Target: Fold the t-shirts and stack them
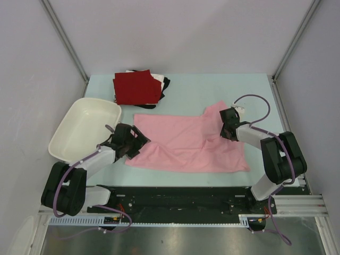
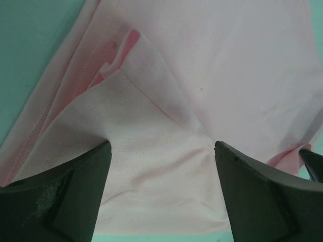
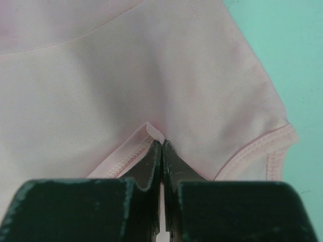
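The pink t-shirt [image 1: 186, 144] lies spread on the table [image 1: 212, 85], the folded stack [image 1: 137, 87] at its 11 o'clock — the right gripper [image 3: 161, 143] pinches a hemmed edge at 2 o'clock and the left gripper [image 2: 161, 146] has its jaws spread over the 9 o'clock edge, seemingly readying a fold.

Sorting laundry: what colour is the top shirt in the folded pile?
Top shirt: dark red, clearest in the top external view.

You have four shirts in view: one pink shirt [image 1: 186, 143], one red shirt [image 1: 137, 87], one white shirt [image 1: 158, 78], one black shirt [image 1: 166, 84]. One tub [image 1: 85, 127]. One table [image 1: 212, 87]. Two grippers: left gripper [image 1: 141, 141], right gripper [image 1: 226, 134].
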`<state>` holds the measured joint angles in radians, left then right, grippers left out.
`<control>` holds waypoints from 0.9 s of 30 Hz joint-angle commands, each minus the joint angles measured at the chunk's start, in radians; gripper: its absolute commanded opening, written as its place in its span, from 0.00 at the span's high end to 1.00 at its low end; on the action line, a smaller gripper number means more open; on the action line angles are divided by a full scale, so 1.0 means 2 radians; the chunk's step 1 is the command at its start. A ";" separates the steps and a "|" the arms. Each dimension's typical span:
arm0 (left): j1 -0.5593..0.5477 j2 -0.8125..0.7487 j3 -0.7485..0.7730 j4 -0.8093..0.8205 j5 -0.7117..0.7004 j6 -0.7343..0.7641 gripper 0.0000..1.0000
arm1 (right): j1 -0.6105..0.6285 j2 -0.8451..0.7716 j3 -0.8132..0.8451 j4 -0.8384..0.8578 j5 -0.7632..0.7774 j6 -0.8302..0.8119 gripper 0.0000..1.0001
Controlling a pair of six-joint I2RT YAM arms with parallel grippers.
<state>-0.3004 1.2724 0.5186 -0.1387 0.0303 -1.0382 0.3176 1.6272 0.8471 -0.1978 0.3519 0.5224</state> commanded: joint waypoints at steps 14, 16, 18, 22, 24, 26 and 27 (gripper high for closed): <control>0.002 -0.016 -0.041 0.003 0.001 0.001 0.11 | -0.018 -0.090 0.000 -0.063 0.109 0.014 1.00; 0.003 -0.019 -0.041 0.001 0.000 0.001 0.11 | -0.019 -0.078 0.000 -0.060 0.097 0.015 0.90; 0.002 -0.020 -0.041 0.000 -0.002 0.001 0.11 | -0.018 -0.070 0.000 -0.058 0.086 0.017 0.53; 0.002 -0.023 -0.042 -0.004 -0.002 0.001 0.11 | -0.019 -0.066 -0.001 -0.049 0.082 0.028 0.01; 0.002 -0.029 -0.043 -0.009 -0.004 0.002 0.11 | -0.016 -0.079 -0.001 -0.046 0.091 0.034 0.00; 0.003 -0.039 -0.045 -0.020 -0.004 0.001 0.11 | -0.008 -0.121 -0.001 -0.044 0.112 0.035 0.00; 0.002 -0.055 -0.045 -0.025 -0.005 0.000 0.11 | 0.008 -0.138 -0.001 -0.045 0.123 0.033 0.00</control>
<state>-0.3004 1.2186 0.4606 -0.0864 0.0307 -1.0393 0.2890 1.4796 0.8398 -0.3134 0.5167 0.5659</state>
